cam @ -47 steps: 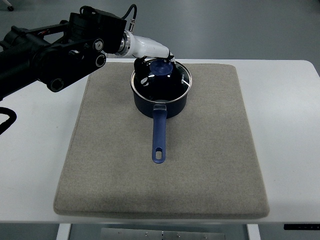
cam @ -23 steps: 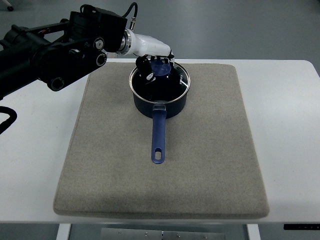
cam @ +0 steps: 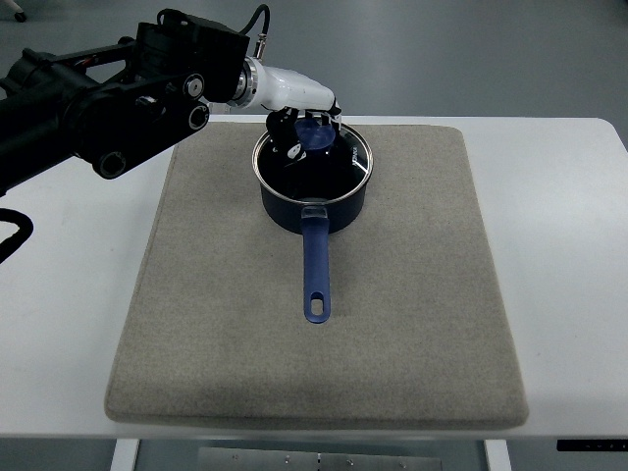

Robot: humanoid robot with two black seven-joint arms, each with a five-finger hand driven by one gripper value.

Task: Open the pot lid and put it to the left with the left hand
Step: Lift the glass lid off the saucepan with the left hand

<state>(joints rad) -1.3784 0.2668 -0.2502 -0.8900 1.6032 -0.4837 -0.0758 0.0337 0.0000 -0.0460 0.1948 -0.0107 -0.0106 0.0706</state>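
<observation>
Top view: white table [cam: 569, 245], grey mat [cam: 412, 324], blue pot [cam: 316, 191] near the mat's far edge, handle's long axis pointing toward the robot. Glass lid [cam: 339, 167] sits on the pot: rigid, slick, breakable, probably light; best held by its blue knob [cam: 314, 134]. Left hand [cam: 299, 132] has its fingers curled around that knob.

Black jointed left arm [cam: 108, 108], black cable, white wrist, dark-fingered left hand [cam: 299, 132].
</observation>
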